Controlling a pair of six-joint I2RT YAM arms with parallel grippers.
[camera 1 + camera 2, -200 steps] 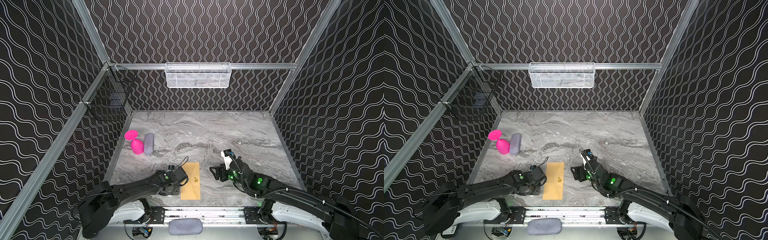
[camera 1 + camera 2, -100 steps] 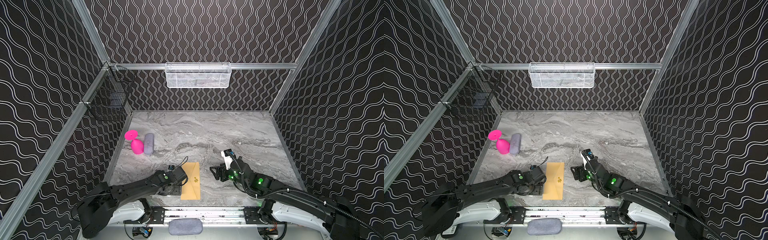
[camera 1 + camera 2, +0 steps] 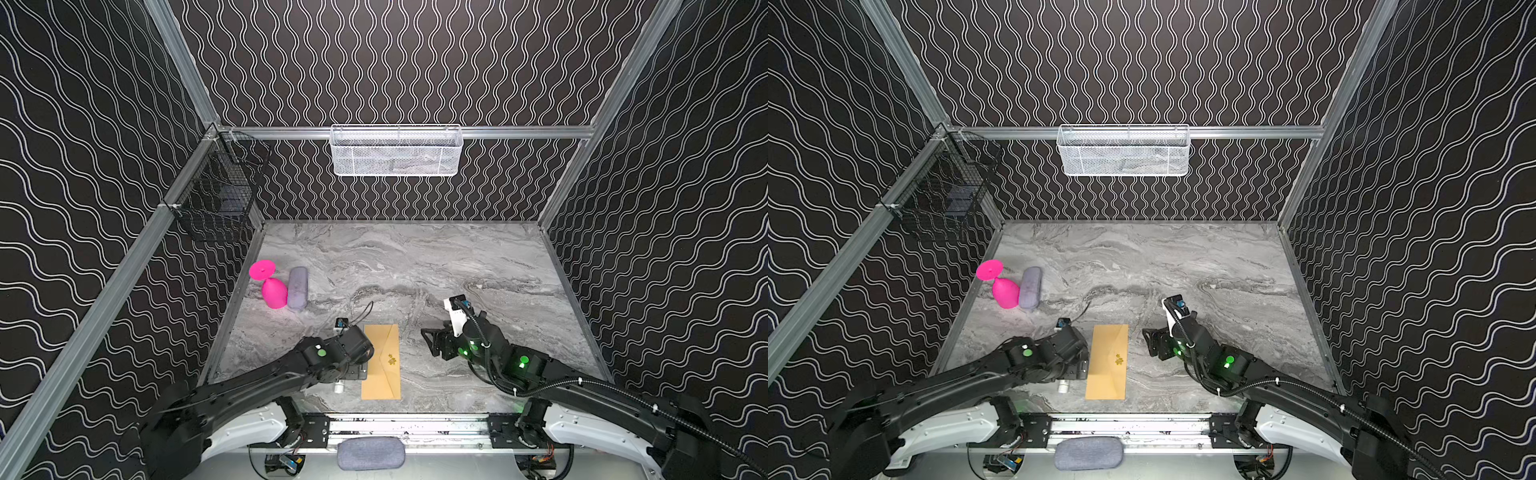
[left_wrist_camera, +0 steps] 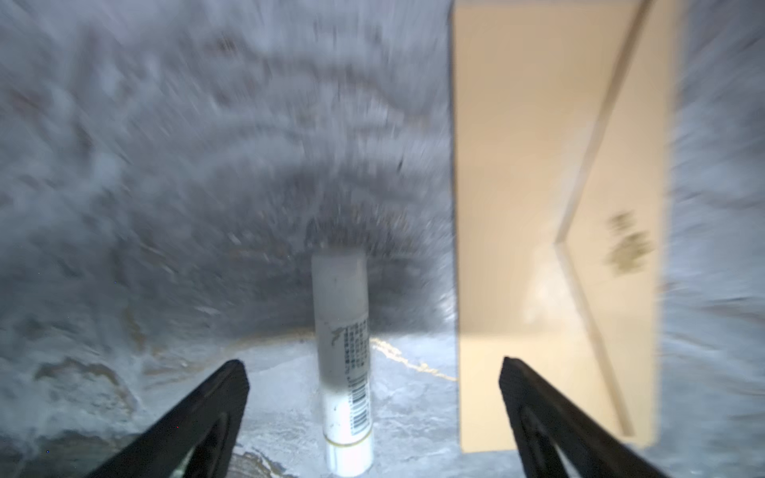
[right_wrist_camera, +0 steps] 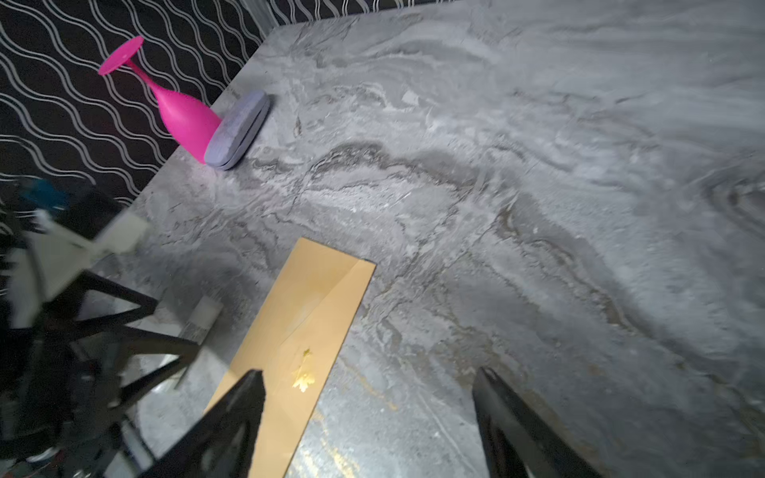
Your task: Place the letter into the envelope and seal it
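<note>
envelope (image 3: 381, 361) lies closed; white tube (image 4: 343, 360) just beside it

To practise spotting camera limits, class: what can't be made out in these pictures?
- Letter: shown in no view; the kraft-brown paper envelope, flap folded down, hides any contents.
- White cylindrical tube: label text blurred, left wrist view; the left arm covers most of it in both top views.

glue stick (image 4: 341, 351) print blurred, nothing readable
</note>
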